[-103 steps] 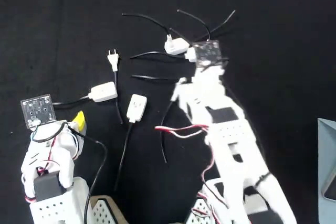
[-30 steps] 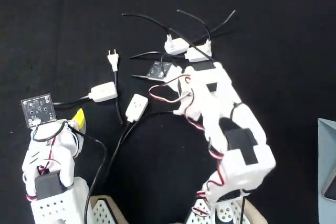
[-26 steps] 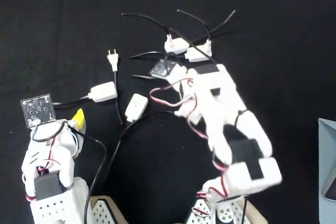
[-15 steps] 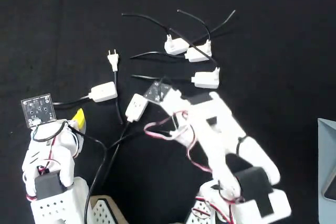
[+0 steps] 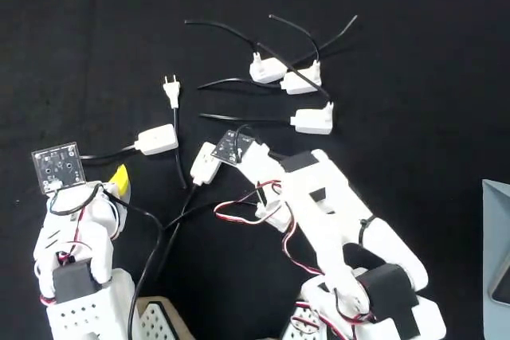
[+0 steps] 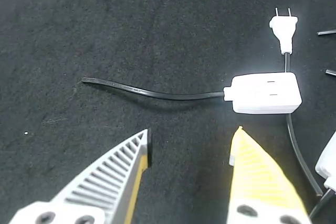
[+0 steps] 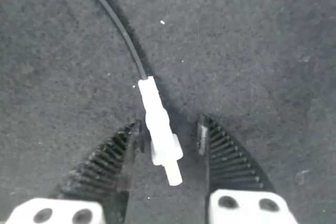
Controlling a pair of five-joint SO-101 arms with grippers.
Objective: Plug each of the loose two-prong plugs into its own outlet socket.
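The right hand (image 7: 169, 125) is standing open low over the black surface (image 7: 262, 35), its dark fingers (image 7: 113, 153) flanking a white plug (image 7: 157, 129). The plug is lying flat between them, its black cord (image 7: 113, 19) trailing away from the hand. It seems to be touching neither finger, though the gap on one side is too thin to be sure. Seen from above, the right arm (image 5: 335, 220) is spanning from 5 o'clock to the middle of the surface, its wrist sitting just at 3 o'clock of a white socket (image 5: 205, 163).

The left hand (image 6: 191, 132) is hanging released and grasping nothing at 8 o'clock of the surface, its grey and yellow fingers spread wide. A second socket (image 6: 262, 94) is lying at 1 o'clock of that hand. A loose plug (image 6: 283, 27) is lying at 12 o'clock of this socket, its head apart from it and its prongs pointing away. Three more sockets (image 5: 313, 119) with black cords are lying grouped at 12 to 1 o'clock of the right wrist.
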